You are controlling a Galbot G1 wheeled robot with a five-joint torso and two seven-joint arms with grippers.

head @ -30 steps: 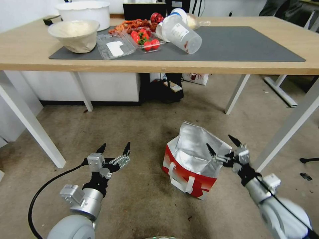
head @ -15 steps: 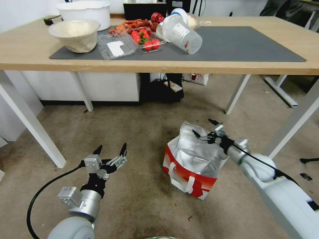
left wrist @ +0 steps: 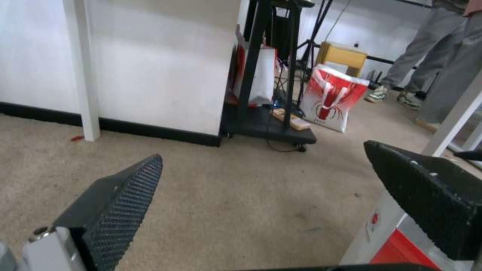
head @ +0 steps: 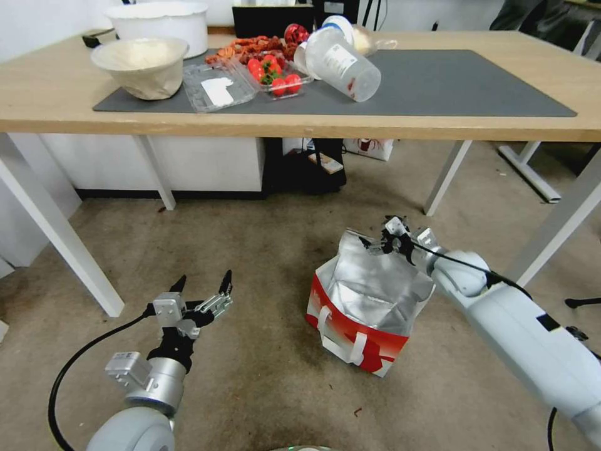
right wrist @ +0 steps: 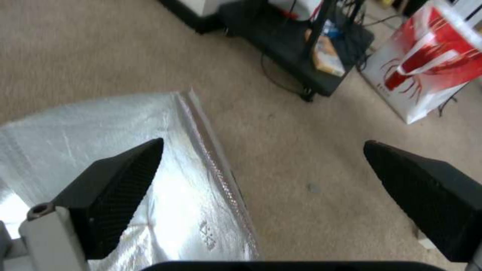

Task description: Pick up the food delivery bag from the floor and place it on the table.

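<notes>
The bag [head: 365, 307] stands on the floor [head: 263, 376], in front of the table [head: 438, 128] and not under it, its foil-lined top open, with a flap standing up at the far side. The right gripper [head: 383, 241] hangs at the far top corner of that flap with its jaws wide; in the right wrist view the flap's edge runs between the fingers [right wrist: 120, 177], nearer one finger than the other, and no pad touches foil yet. To grasp well, I judge the gripper should shift sideways until the flap's edge sits midway, sink until the pads overlap the doubled edge, then close squarely. Thin foil may tear or slip, so the white strap [head: 357, 344] below the gripper on the near face looks a sounder hold. The left gripper [head: 200, 291] hovers wide open, well to the bag's left, low over the floor.
</notes>
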